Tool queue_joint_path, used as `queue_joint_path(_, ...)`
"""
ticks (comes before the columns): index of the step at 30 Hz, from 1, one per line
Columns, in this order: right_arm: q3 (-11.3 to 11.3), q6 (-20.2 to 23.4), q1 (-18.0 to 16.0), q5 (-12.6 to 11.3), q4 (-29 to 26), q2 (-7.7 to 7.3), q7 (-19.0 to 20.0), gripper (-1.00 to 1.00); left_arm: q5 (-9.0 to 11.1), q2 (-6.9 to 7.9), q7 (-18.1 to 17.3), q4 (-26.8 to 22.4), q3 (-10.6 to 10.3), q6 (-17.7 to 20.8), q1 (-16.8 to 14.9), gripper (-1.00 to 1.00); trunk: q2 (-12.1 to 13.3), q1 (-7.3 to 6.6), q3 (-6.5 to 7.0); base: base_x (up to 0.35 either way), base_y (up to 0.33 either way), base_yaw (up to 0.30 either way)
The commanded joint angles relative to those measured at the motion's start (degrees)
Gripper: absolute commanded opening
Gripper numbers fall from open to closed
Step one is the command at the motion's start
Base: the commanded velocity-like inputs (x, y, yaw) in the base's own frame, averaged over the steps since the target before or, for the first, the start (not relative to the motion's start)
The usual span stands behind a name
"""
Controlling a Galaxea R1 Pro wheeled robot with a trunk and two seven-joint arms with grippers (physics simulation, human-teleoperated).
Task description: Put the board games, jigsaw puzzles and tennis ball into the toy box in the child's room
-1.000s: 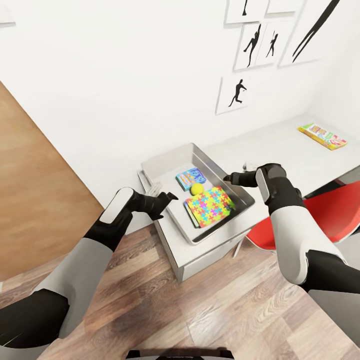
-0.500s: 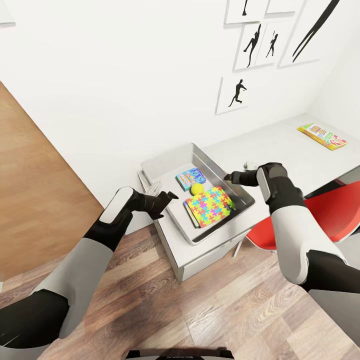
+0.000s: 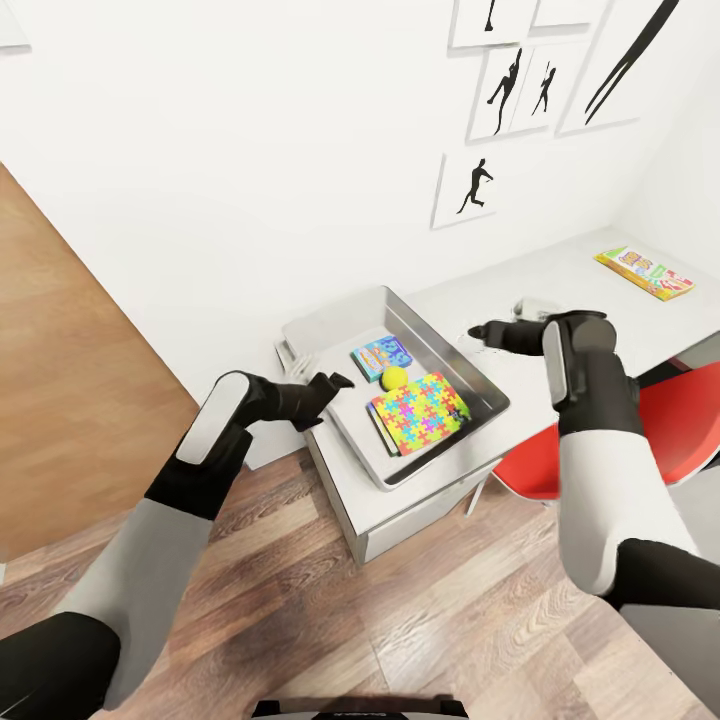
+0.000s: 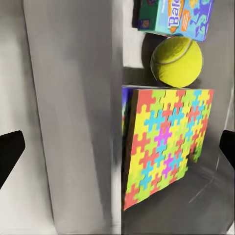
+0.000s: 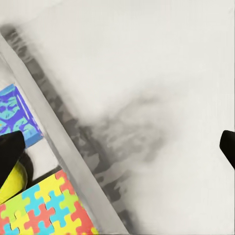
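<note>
Two arms reaching forward from the lower corners of the head view, each with a grey-white upper segment, a black elbow and a white-and-black forearm. Left arm bent at the elbow, forearm angled up and to the right, ending in a black two-fingered left claw (image 3: 335,381) with fingers spread apart and nothing between them. Right arm raised more steeply, forearm near upright, wrist bent so that the black two-fingered right claw (image 3: 483,331) points leftward, also spread and empty. Dark fingertips (image 4: 10,152) sitting wide apart at opposite edges of both wrist views.
</note>
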Motion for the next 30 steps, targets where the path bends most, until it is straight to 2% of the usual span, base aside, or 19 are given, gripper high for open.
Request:
queue_joint_path(1,-0.14,1.02,0.95,0.43,-3.39,0.0,0.5,1.0,0.4,-0.01,0.51,-0.1,0.02,0.05,-0.04,1.0,-0.09,0.04,-0.09,0.0,0.0,0.0)
queue_joint_path(2,-0.14,1.02,0.95,0.43,-3.39,0.0,0.5,1.0,0.4,0.18,0.98,-1.68,0.02,0.1,0.39,1.0,-0.09,0.04,-0.09,0.0,0.0,0.0)
queue_joint_path(3,-0.23,2.11,3.03,0.29,-10.06,-0.01,0.51,1.0,0.39,0.54,1.96,-4.67,0.06,0.21,1.29,1.0,-0.09,0.04,-0.09,0.0,0.0,0.0)
queue_joint_path(4,-0.23,2.11,3.03,0.29,-10.06,-0.01,0.51,1.0,0.39,0.54,1.96,-4.67,0.06,0.21,1.29,1.0,-0.09,0.04,-0.09,0.0,0.0,0.0)
queue_joint_path(9,-0.27,3.53,7.58,-0.18,-23.35,0.03,0.53,1.0,0.43,0.99,5.04,-11.04,0.11,0.4,3.25,1.0,-0.09,0.04,-0.09,0.0,0.0,0.0)
queue_joint_path(10,-0.29,3.91,8.63,-0.28,-26.03,0.02,0.56,1.0,0.46,1.07,6.52,-13.22,0.07,0.46,3.75,1.0,-0.09,0.04,-0.09,0.0,0.0,0.0)
queue_joint_path(17,-0.44,4.46,9.91,-0.41,-29.24,-0.09,0.91,1.0,0.5,1.04,9.22,-18.32,-0.46,0.57,4.89,1.0,-0.09,0.04,-0.09,0.0,0.0,0.0)
queue_joint_path(18,-0.66,4.46,10.18,-0.48,-30.0,-0.56,3.11,1.0,0.49,0.46,9.65,-20.17,-1.7,0.63,5.49,1.0,-0.09,0.04,-0.09,0.0,0.0,0.0)
queue_joint_path(21,-1.22,4.46,10.25,-0.52,-30.42,-2.15,7.29,1.0,0.48,-1.16,9.72,-21.11,-4.86,0.62,5.41,1.0,-0.09,0.04,-0.09,0.0,0.0,0.0)
queue_joint_path(25,-2.51,4.46,10.32,-0.54,-30.7,-5.69,12.62,1.0,0.48,-3.68,9.75,-21.71,-10.29,0.24,3.79,1.0,-0.09,0.04,-0.09,0.0,0.0,0.0)
queue_joint_path(26,-2.51,4.46,10.32,-0.54,-30.7,-5.69,12.62,1.0,0.48,-3.68,9.75,-21.71,-10.29,0.24,3.79,1.0,-0.09,0.04,-0.09,0.0,0.0,0.0)
queue_joint_path(28,-4.99,4.46,10.36,-0.57,-30.77,-7.98,14.71,1.0,0.47,-4.81,9.73,-21.88,-13.26,-0.08,2.58,1.0,-0.09,0.04,-0.09,0.0,0.0,0.0)
queue_joint_path(29,-7.09,4.46,10.38,-0.65,-30.79,-9.27,15.79,1.0,0.47,-5.33,9.71,-21.93,-14.78,-0.29,2.04,1.0,-0.09,0.04,-0.09,0.0,0.0,0.0)
queue_joint_path(30,-7.09,4.46,10.38,-0.65,-30.79,-9.27,15.79,1.0,0.47,-5.33,9.71,-21.93,-14.78,-0.29,2.04,1.0,-0.09,0.04,-0.09,0.0,0.0,0.0)
